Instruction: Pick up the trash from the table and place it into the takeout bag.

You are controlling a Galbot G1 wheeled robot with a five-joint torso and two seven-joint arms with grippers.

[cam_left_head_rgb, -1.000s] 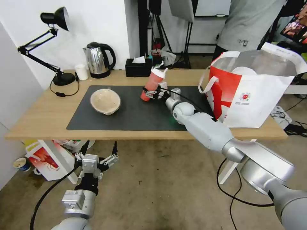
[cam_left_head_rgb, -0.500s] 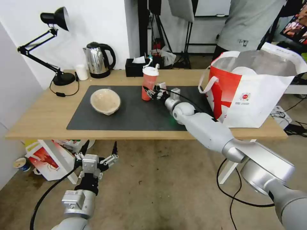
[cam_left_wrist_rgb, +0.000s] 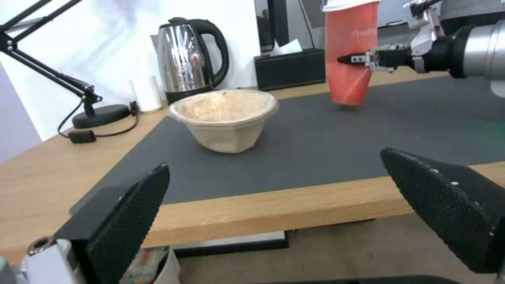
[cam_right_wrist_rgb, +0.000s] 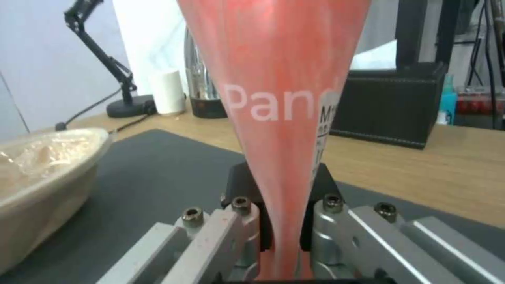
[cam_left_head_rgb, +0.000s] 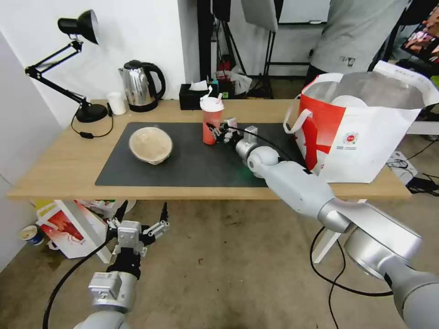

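A red cup with a white lid and straw stands upright over the dark mat on the table. My right gripper is shut on its lower part, squeezing the cup wall between the fingers. The left wrist view shows the cup with its base at the mat; I cannot tell if it touches. A beige paper bowl sits on the mat to the left. The takeout bag stands open at the table's right end with something white and round inside. My left gripper is held open in front of the table's front edge, higher than the table top.
Along the table's back stand a black desk lamp, a steel kettle, a small white cup and a black tissue box. A red-and-white carton lies on the floor under the table's left end. A cable trails on the floor at right.
The red cup, tilted to the right a second ago, has been turned upright in my right gripper and its top has shifted left. The left arm has not moved.
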